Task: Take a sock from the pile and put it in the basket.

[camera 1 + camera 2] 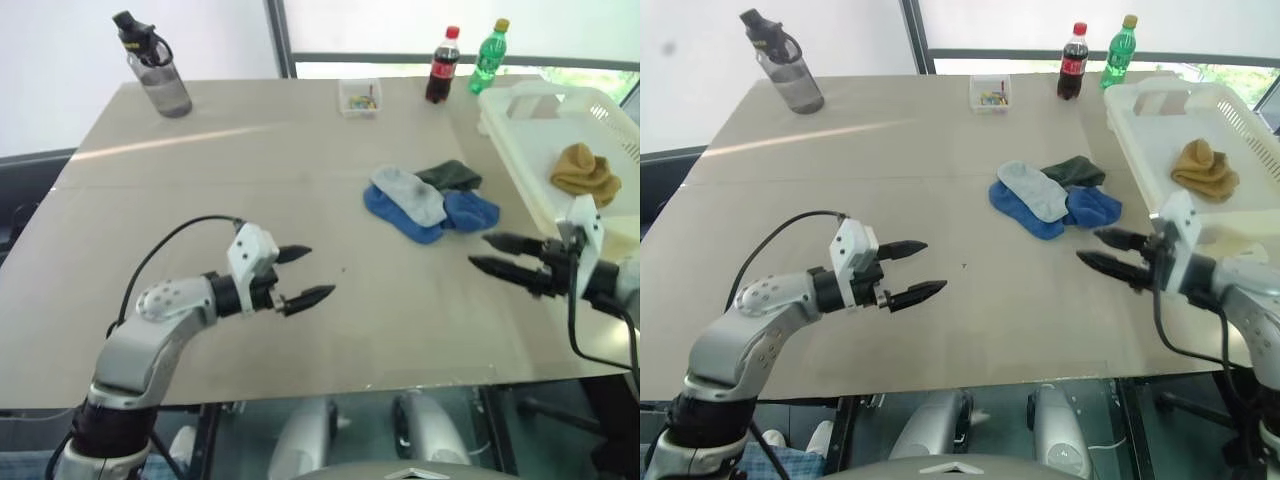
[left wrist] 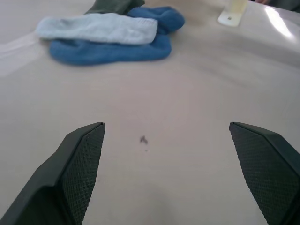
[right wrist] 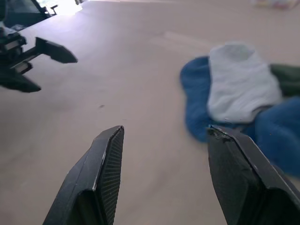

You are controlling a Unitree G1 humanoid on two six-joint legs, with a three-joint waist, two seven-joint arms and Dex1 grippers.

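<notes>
The pile (image 1: 430, 203) is found ahead-left of the right gripper (image 1: 484, 254), nearer than the left gripper (image 1: 312, 274); both are spread, nothing pinched, basket (image 1: 520, 180) alongside

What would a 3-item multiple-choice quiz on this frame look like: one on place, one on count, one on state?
1. Where is the mustard yellow sock?
A. On the pile
B. Inside the laundry basket
C. In the right gripper

2. How many drink bottles stand at the table's far edge beside the basket?
A. One
B. Two
C. Four

3. What state is the left gripper in?
A. Open and empty
B. Shut on a blue sock
C. Shut on the water bottle

Key:
1. B, the sock lies on the basket's floor, apart from the pile.
2. B, a cola bottle and a green bottle stand side by side.
3. A, its fingers stand wide apart over bare table with nothing between them.
</notes>
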